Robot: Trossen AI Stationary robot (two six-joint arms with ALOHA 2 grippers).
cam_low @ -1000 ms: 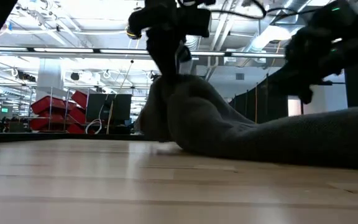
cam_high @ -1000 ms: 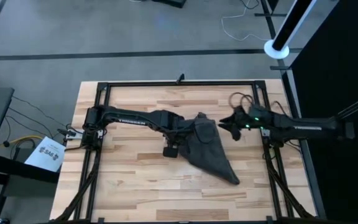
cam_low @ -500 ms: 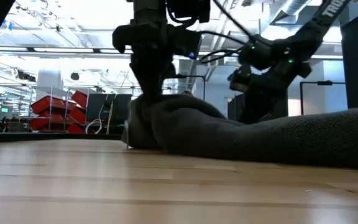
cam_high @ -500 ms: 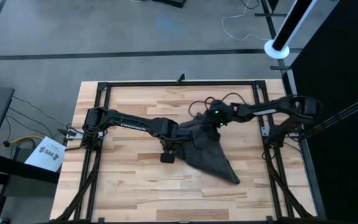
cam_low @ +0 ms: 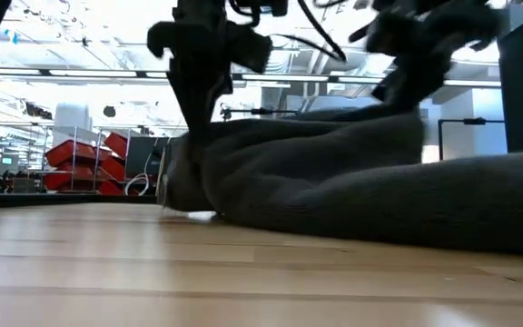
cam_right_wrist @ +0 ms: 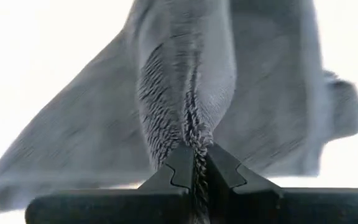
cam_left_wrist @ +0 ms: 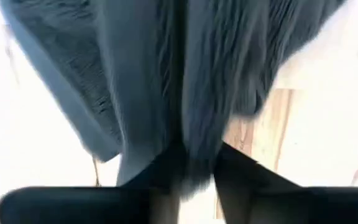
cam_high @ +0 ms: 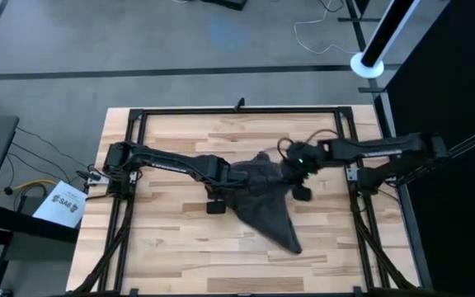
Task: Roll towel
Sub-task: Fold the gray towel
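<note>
The towel (cam_high: 264, 198) was bunched mid-desk (cam_high: 163, 247), pinched by the left end effector (cam_high: 225, 179) and right end effector (cam_high: 297, 171) at opposite edges. Soft, floppy, light stuff; best gripped at corners, probably.

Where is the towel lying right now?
In the high view the towel lies mid-table, pinched between the left gripper and the right gripper, its tail trailing toward the table's near edge.
</note>
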